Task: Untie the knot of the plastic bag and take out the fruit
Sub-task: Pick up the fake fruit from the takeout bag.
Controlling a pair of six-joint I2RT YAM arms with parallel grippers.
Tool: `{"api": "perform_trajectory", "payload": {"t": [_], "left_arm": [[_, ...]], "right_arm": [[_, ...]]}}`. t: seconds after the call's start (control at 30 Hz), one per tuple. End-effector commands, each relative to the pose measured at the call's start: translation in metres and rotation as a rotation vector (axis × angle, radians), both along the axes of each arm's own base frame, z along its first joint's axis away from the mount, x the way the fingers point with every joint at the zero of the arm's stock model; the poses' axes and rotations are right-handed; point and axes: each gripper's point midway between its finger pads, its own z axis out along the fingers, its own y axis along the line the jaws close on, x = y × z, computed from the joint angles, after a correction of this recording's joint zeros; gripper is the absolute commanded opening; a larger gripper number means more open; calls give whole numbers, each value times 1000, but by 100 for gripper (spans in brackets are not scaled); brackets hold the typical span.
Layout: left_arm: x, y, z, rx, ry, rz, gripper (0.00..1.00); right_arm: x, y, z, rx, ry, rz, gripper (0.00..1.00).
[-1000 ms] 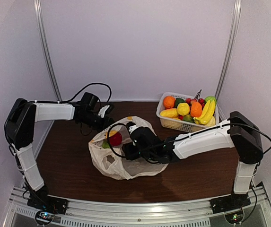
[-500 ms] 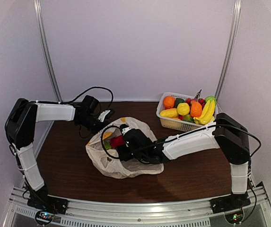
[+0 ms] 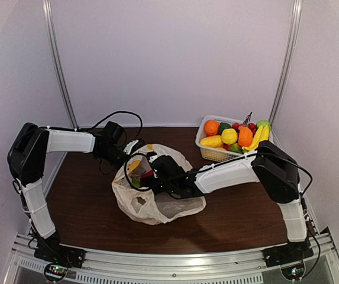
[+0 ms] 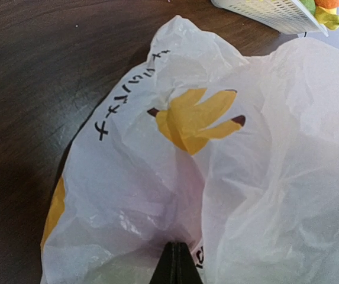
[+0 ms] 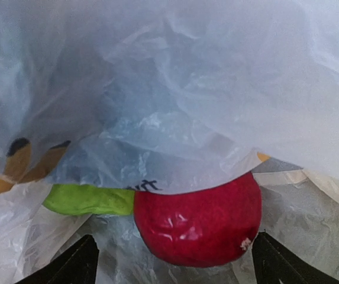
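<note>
The right claw is spread wide inside the thin, crinkly, translucent cream plastic bag. Its dark fingers flank a smooth, glossy, round red fruit, and whether they touch it is unclear. A matt light-green fruit lies against the red one, and both sit under a sagging fold of the bag. The left claw is pinched together on the bag's film at its far rim, below a yellow banana print. The bag slumps on the dark wooden counter. A white lattice plastic basket stands beyond the bag, to its right.
</note>
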Motion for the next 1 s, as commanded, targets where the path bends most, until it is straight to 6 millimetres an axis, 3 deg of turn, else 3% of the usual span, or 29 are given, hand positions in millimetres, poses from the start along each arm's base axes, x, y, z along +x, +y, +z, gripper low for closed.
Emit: {"api": "perform_trajectory", "payload": {"t": [0.0,0.17,0.43,0.7,0.8,0.97], "left_arm": [[-2,-1,-10,-18,31,-2,0],[-2,-2,-9,-22,32,-1,0],[0,-2,-8,-18,27,5,0],[3,0,-9,-4,14,15,0],[5,1,-8,2,4,19,0],[6,2,-5,10,-13,24,0]], "right_arm": [[9,6,-18,-29,21,23,92],[12,12,-29,-34,33,34,88],[11,13,-27,-15,33,48,60],[-3,6,10,34,-16,100,53],[-13,1,31,43,-50,128,53],[-40,-5,50,11,-96,200,53]]}}
